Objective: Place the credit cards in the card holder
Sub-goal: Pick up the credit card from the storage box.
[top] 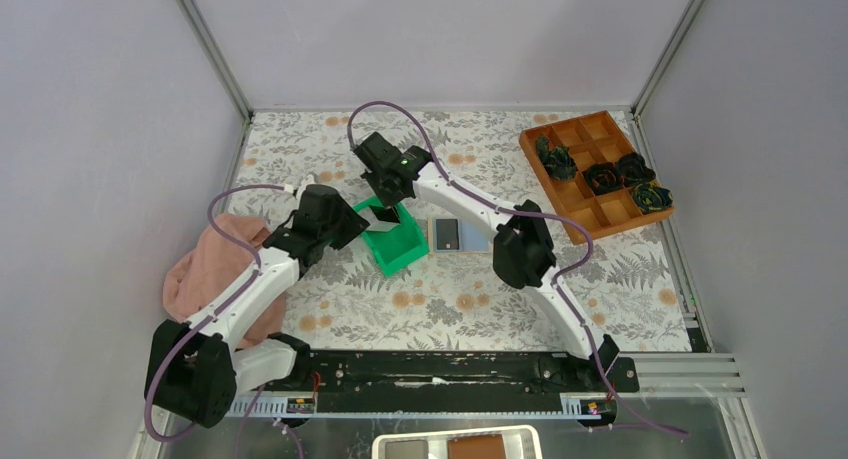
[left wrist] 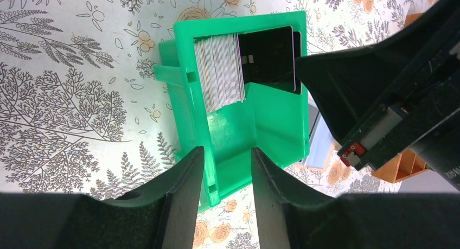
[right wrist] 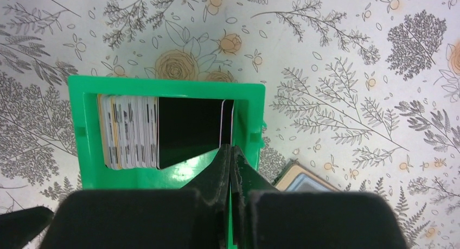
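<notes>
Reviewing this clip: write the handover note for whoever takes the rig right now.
Left hand: open, astride the green tray's near wall.
Right hand: shut on the end card in the tray.
Credit cards: stacked on edge in the tray.
Card holder: open on the table beside the tray, one dark card visible in it.
Done: one card loaded.
Left: lift each card out and slot it into the holder.

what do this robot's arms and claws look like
The left arm and right arm have white links between bulky black joint housings. A purple cable loops along each. The left claw and right claw are matte black, with two thick fingers tapering to blunt tips. A green light glows at the right arm's wrist; a small red part shows on its claw body.
</notes>
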